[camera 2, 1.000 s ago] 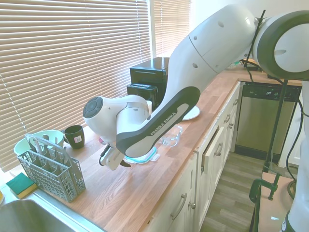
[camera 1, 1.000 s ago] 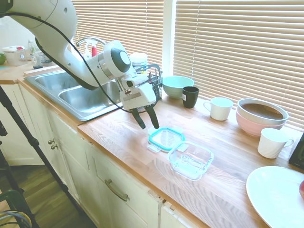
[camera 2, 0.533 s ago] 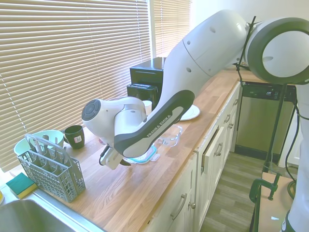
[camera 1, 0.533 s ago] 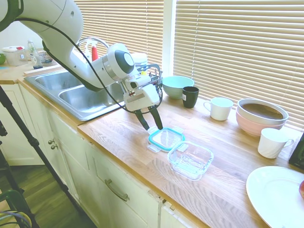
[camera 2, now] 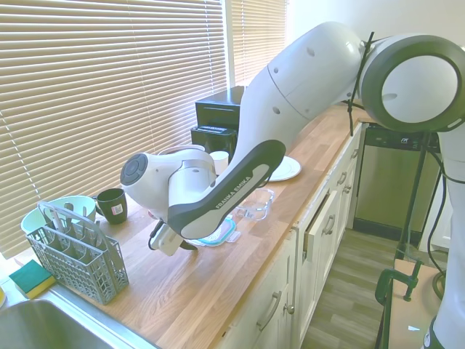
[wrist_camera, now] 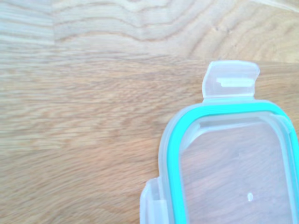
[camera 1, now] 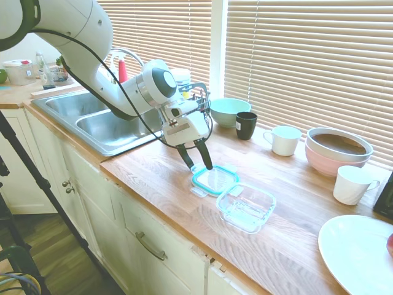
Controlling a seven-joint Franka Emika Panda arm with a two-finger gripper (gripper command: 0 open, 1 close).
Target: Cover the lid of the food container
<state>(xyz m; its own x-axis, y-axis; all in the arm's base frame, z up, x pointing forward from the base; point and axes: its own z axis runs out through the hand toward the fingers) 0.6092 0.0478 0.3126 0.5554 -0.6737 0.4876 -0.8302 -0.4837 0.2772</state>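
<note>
My pincer (camera 1: 198,163) hangs spread apart, nothing between its dark fingers, tips pointing down at the sink-side edge of the lid (camera 1: 215,179), with one finger over the teal rim and the other just outside it as far as I can judge from the first exterior view. The lid lies flat on the wooden surface (camera 1: 153,175), touching or almost touching the food container (camera 1: 246,206), which sits just beside it on the side away from the sink, open and apparently empty. In the wrist view the lid (wrist_camera: 233,158) shows a clear panel, a teal band and two small snap tabs (wrist_camera: 231,80) sticking out from its edges. I judge it to be light, thin and a bit springy, so it should lift with little force, but lying flush on the surface it gives me no underside to get a finger beneath. The raised rim is the part I would pinch, one finger inside it and one outside, near the middle of an edge instead of on a tab, since a tab looks likely to hinge and let the lid swing. The plastic looks slick, so a shallow bite could slip. The glass container is heavier and should stay put, though it could chip if I press down off-centre.
</note>
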